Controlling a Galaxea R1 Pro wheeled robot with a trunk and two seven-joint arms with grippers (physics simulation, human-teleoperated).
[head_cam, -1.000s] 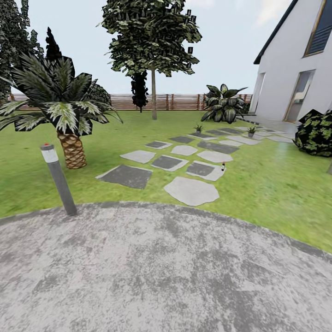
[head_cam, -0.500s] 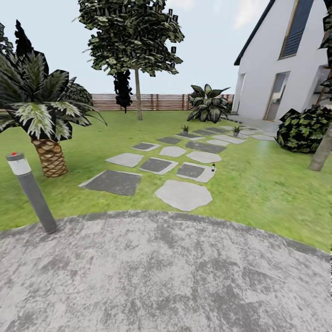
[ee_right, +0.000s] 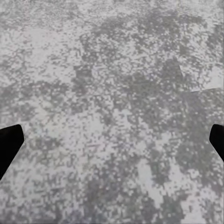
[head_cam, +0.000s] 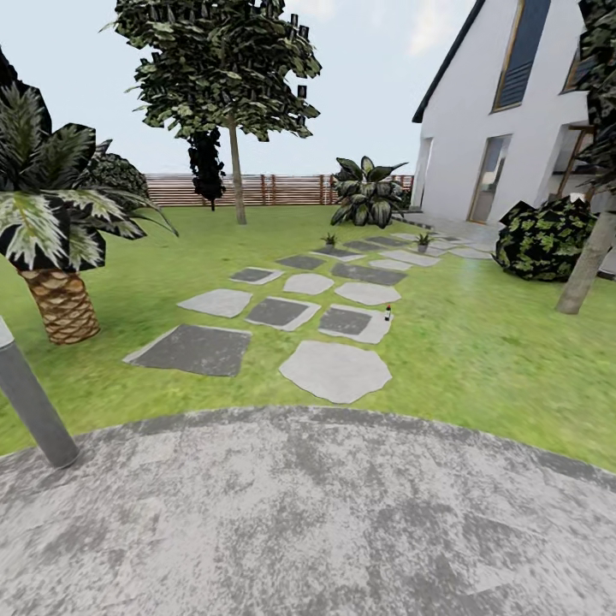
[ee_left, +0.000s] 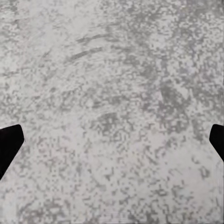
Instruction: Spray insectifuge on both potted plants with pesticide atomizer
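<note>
In the head view the garden lawn [head_cam: 479, 359] lies ahead, beyond the grey paving. A tiny dark bottle with a red top, the pesticide atomizer [head_cam: 387, 313], stands on the edge of a stepping stone [head_cam: 353, 323]. Both potted plants sit farther back along the stone path, one [head_cam: 329, 240] on the left and one [head_cam: 423, 242] on the right. In its wrist view my left gripper [ee_left: 112, 144] is open over speckled paving, holding nothing. My right gripper [ee_right: 112, 144] is also open and empty above the same kind of ground.
A grey bollard lamp [head_cam: 30, 402] stands at the paving's left edge, with a palm-like plant [head_cam: 51, 248] behind it. A tree [head_cam: 231, 85], a big striped plant [head_cam: 366, 190], a shrub [head_cam: 543, 239] and a trunk [head_cam: 586, 265] ring the lawn. Slat fence [head_cam: 274, 190] and white house [head_cam: 505, 145] lie beyond.
The whole head view has slid left and the stones look slightly nearer, so the camera has turned right and advanced. Nothing in the garden has moved.
</note>
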